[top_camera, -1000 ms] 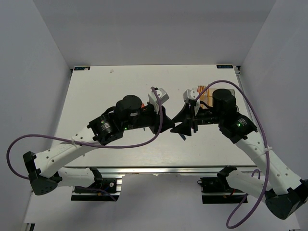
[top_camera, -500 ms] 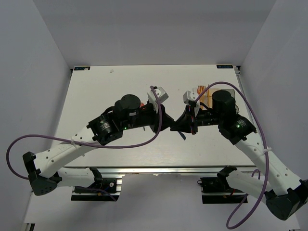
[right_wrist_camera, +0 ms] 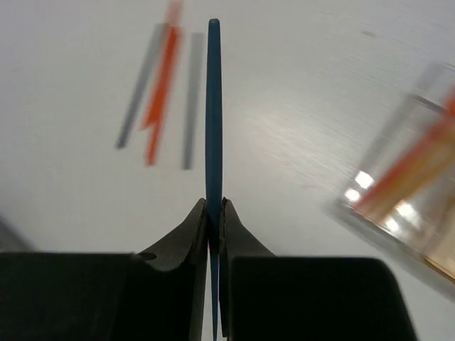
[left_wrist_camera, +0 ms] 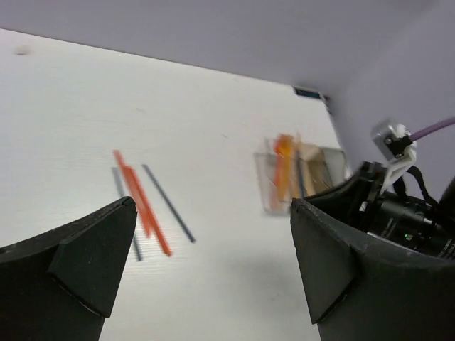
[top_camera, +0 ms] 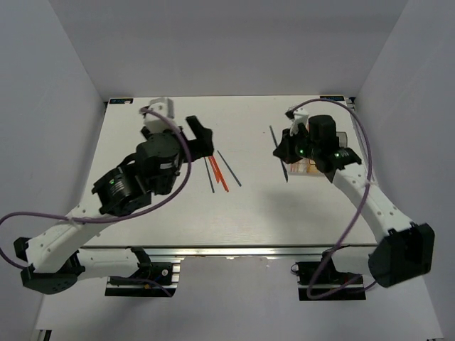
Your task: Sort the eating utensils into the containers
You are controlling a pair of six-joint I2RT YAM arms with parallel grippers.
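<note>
1. Top view: locate the right gripper (top_camera: 282, 150) over the right half of the tabletop (top_camera: 284, 220), pinching a dark blue utensil (top_camera: 271, 133) just beside the containers (top_camera: 311, 169) at the right edge.
2. Locate the left gripper (top_camera: 201, 135) just left of centre, spread wide and empty, near the loose utensils (top_camera: 222, 172) lying mid-tabletop.
3. Read the step as transport: one piece lifted, not yet deposited. Next, carry it right over its bin, tip it down, then release. Cannot tell which bin matches.
4. Left wrist view: confirm both fingers (left_wrist_camera: 85, 263) well apart, with the loose utensils (left_wrist_camera: 142, 206) on bare surface below and the containers (left_wrist_camera: 298, 170) beyond, orange pieces already inside.
5. Right wrist view: confirm the right gripper (right_wrist_camera: 214, 206) pressed together on the dark blue utensil (right_wrist_camera: 213, 106), which points straight ahead. Note the containers (right_wrist_camera: 405, 192) at frame right, blurred.
6. Clearance: treat the bin walls and the right edge as the tight spots. Expect ample open surface around the loose group, well apart from every edge.
</note>
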